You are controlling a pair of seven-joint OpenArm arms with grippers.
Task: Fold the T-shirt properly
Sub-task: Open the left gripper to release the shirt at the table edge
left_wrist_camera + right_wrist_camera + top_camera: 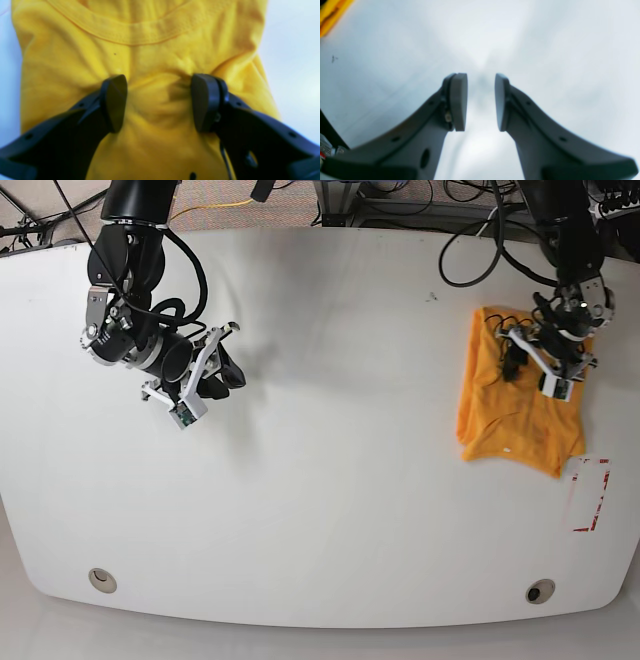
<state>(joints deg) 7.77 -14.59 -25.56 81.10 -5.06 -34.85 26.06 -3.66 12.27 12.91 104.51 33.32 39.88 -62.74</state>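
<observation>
**Folded shirt at the table's right end**

The white table (pixel 320 480) carries the folded T-shirt (pixel 515 405) near its right edge. Over the shirt, the left gripper (pixel 158 102) stands spread, gripping nothing. Far left of the shirt, the right gripper (pixel 481 102) hangs slightly parted, empty.

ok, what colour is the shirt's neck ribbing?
Same orange-yellow as the rest of the T-shirt; its neck ribbing shows best in the left wrist view.

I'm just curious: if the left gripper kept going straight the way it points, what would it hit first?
Most likely the T-shirt: the left gripper points at it with its jaws apart, the cloth lying below them.
</observation>
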